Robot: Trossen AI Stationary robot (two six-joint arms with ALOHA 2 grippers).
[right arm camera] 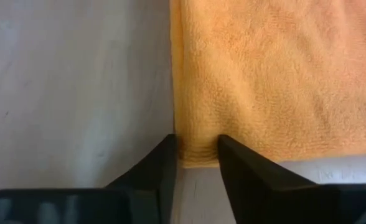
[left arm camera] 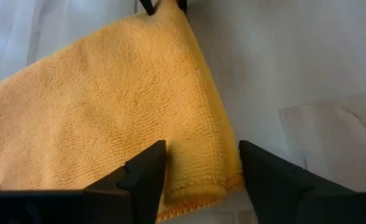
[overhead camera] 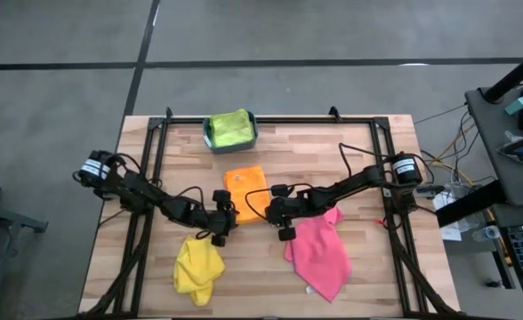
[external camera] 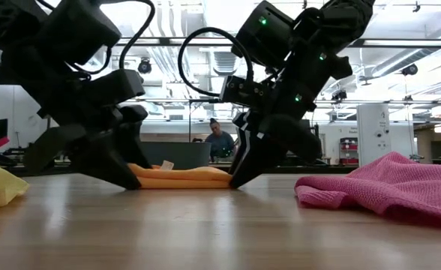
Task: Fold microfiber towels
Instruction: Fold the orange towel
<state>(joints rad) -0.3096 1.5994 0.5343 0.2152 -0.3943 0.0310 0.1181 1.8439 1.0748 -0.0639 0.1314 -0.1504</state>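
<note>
desk (overhead camera: 368,169): wooden top, both arms reaching into the middle of it, which looks like staging for a two-handed fold of the orange towel (overhead camera: 245,191). That towel lies flat mid-desk, already doubled judging by the layered edge in the low view, so I'd read this as setting up the next fold. Other towels are parked out of the way: pink towel (overhead camera: 319,253) spread near the front right, yellow towel (overhead camera: 197,269) bunched at the front left, lime green towel (overhead camera: 229,127) sitting in the teal bin (overhead camera: 206,135) at the back edge, likely the drop-off for finished ones. left gripper (left arm camera: 198,171) is down at the orange towel's near-left corner: fingers spread apart, corner lying between them, nothing clamped. right gripper (right arm camera: 195,158) is at the near-right corner: fingers set narrow, straddling the hem, tips touching or almost touching the cloth; can't confirm a real pinch from this, the gap looks not fully closed. Each takes one corner of the same edge, so the cloth should lift evenly. Risk: the right fingers may catch only the top layer.
</note>
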